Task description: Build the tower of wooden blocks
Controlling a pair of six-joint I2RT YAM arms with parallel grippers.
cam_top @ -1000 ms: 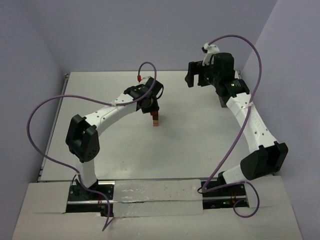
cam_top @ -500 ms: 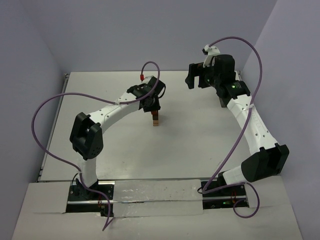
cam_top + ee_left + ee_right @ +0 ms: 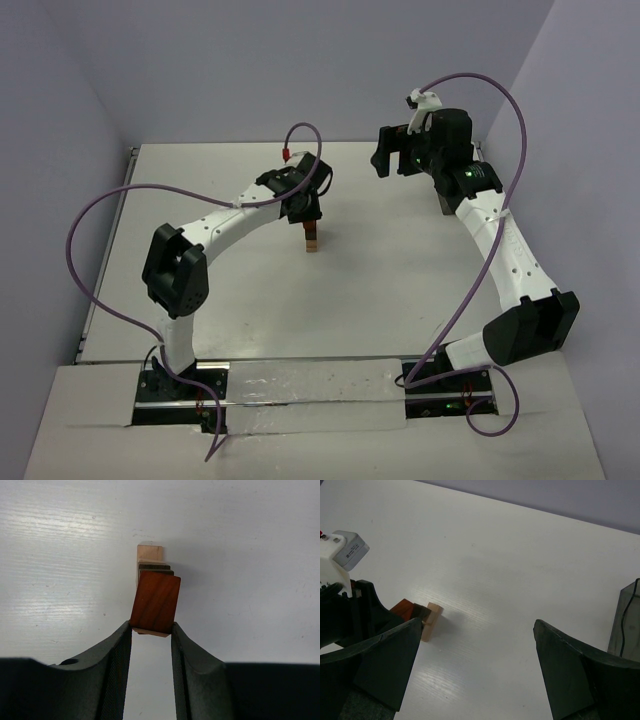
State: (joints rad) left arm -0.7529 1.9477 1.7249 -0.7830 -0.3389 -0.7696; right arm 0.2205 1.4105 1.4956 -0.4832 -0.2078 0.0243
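The left fingers (image 3: 117, 652) are closed on a small reddish-brown wooden block (image 3: 156, 602), pinching its two sides so that it sits just beyond their tips, right over the short wood block tower (image 3: 150, 560) of light tan and dark brown cubes on the white bench (image 3: 250, 555). The block looks slightly skewed to the stack, and I cannot tell whether it rests on it. The right fingers (image 3: 385, 662) are spread wide and empty, well apart from the tower, probably to leave room for stacking.
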